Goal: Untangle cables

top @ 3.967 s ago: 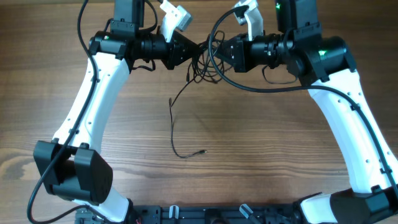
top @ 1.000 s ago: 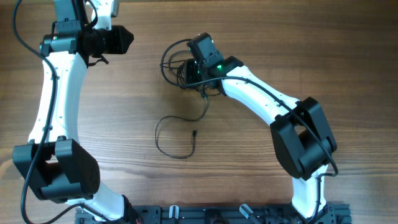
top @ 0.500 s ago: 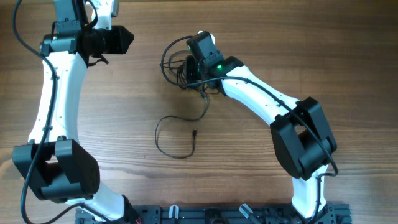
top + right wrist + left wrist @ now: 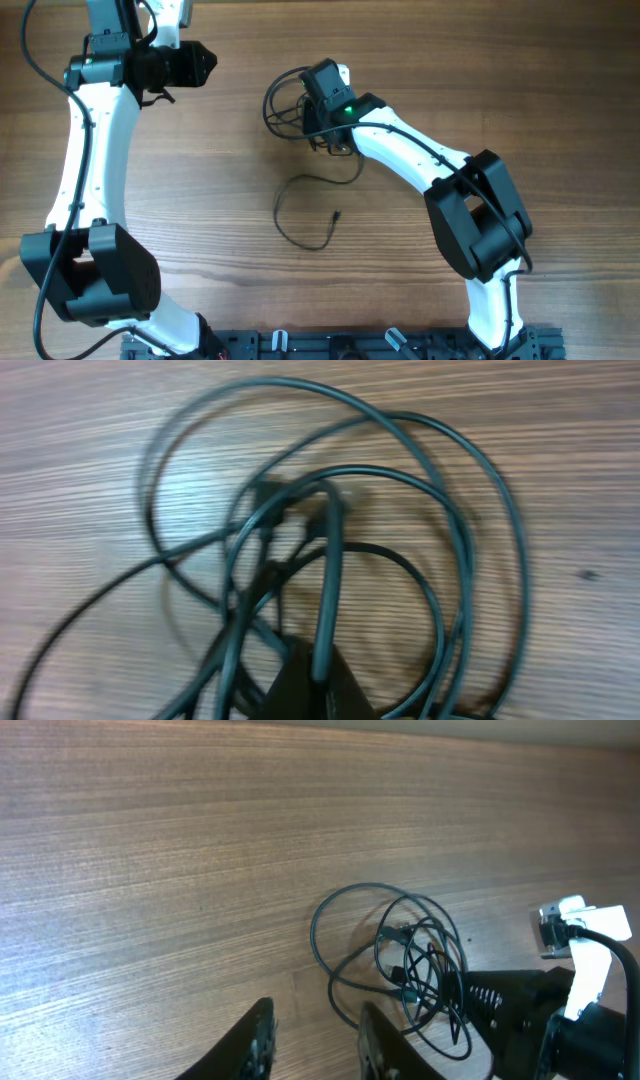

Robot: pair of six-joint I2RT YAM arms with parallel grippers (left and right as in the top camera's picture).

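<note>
The cables lie as a tangle of thin black cords (image 4: 283, 97) on the wooden table at the back middle. They also show in the left wrist view (image 4: 400, 955) and fill the right wrist view (image 4: 330, 520). One strand trails toward the front in an open loop (image 4: 297, 237) and ends in a small plug (image 4: 338, 214). My right gripper (image 4: 305, 108) sits on the tangle's right side. It is shut on one cord (image 4: 325, 600) that runs into its closed fingertips (image 4: 315, 675). My left gripper (image 4: 208, 62) is open and empty at the back left, well left of the tangle. Its fingers (image 4: 258, 1035) are apart.
The right arm's white links (image 4: 410, 150) reach across the table from the front right. The left arm (image 4: 90, 150) stands along the left side. A dark rail (image 4: 340, 345) runs along the front edge.
Four seconds ago both grippers were at the tangle at the back middle. The left gripper is now away at the back left. In the last half second the right gripper dragged the tangle and trailing loop rightward.
</note>
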